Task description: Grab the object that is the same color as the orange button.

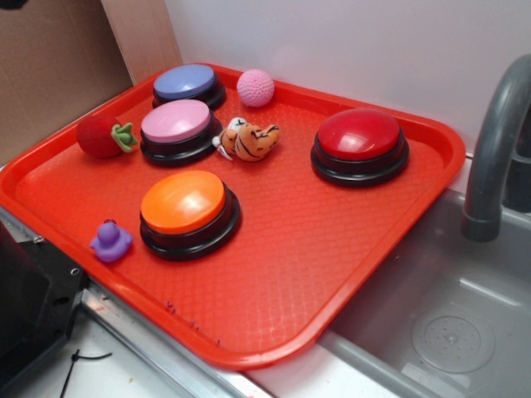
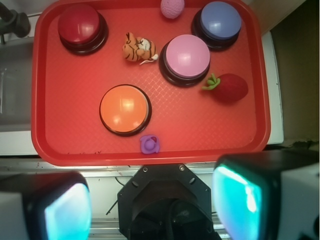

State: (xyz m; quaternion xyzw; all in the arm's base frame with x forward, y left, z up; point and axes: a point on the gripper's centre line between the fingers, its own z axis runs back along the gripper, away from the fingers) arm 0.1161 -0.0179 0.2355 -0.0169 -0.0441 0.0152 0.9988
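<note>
The small orange plush tiger [image 1: 253, 141] [image 2: 137, 49] lies on its side on the red tray [image 1: 332, 274] [image 2: 75, 125], between the pink and red buttons. The orange button [image 1: 184, 203] [image 2: 124, 107] stands nearer the tray's front edge. In the wrist view my gripper [image 2: 155, 200] hangs high above the robot base, short of the tray's near edge and far from the tiger. Its two cyan-padded fingers [image 2: 67, 212] stand wide apart with nothing between them. The exterior view does not show the gripper.
Also on the tray: a red button [image 1: 359, 137], a pink button [image 1: 176, 123] touching the tiger's side, a purple-blue button [image 1: 186, 83], a pink crocheted ball [image 1: 255, 87], a red plush strawberry [image 1: 101, 137] and a purple duck [image 1: 110, 240]. A sink [image 1: 448, 315] with a grey faucet [image 1: 494, 149] lies right.
</note>
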